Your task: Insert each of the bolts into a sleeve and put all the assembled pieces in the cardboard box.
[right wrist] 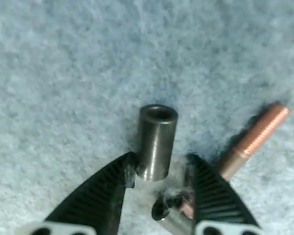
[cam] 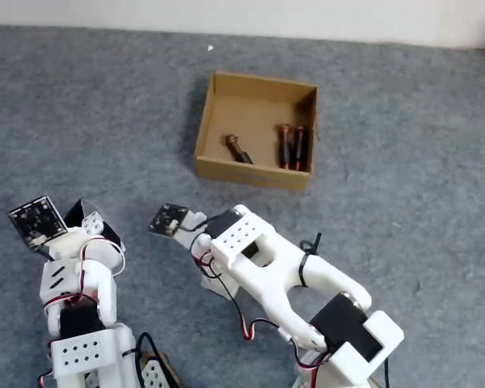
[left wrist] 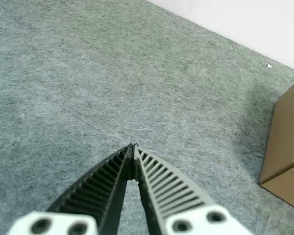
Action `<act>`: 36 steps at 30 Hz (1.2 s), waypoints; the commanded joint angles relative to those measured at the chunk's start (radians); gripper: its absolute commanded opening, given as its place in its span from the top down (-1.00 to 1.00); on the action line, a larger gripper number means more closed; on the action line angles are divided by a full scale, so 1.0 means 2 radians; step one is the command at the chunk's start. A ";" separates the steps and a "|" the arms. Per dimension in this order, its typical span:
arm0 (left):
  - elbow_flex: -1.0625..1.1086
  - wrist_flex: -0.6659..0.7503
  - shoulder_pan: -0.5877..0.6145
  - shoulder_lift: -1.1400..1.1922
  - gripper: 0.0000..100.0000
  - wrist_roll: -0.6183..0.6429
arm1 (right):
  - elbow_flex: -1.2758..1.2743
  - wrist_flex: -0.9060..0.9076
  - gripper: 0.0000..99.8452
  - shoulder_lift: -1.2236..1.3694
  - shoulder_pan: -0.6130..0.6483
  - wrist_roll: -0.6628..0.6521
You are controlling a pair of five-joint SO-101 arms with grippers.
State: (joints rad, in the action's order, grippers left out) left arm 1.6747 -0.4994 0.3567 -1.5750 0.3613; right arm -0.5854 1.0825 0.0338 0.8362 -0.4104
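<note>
Grey carpet (right wrist: 63,73) carries the sleeve (right wrist: 157,142), on its side between parted right jaws.

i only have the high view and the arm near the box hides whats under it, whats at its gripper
observer: a dark sleeve lies on its side on the carpet, inside the open right gripper.
operator: any bolt on the table
observer: yes, a copper-coloured bolt lies on the carpet beside that gripper, partly behind one finger.
operator: and the other gripper
observer: the left gripper is shut on nothing, above bare carpet.
</note>
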 commanded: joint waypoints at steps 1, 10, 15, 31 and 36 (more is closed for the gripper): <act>0.003 0.015 0.008 -0.005 0.99 -0.004 | 0.030 -0.001 0.61 -0.001 0.000 0.012; 0.003 0.015 0.009 -0.005 0.99 -0.004 | 0.030 -0.002 0.61 -0.004 0.006 0.012; 0.003 0.015 0.009 -0.005 0.99 -0.004 | 0.030 -0.007 0.61 -0.001 0.033 0.012; 0.003 0.015 0.009 -0.005 0.99 -0.004 | 0.016 -0.037 0.99 -0.005 0.036 0.013; 0.003 0.015 0.009 -0.005 0.99 -0.004 | 0.051 0.027 0.99 -0.029 0.033 0.015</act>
State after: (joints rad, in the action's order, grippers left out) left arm 1.6747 -0.4994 0.3644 -1.5750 0.3613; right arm -0.5623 1.0764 0.0414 0.8961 -0.3890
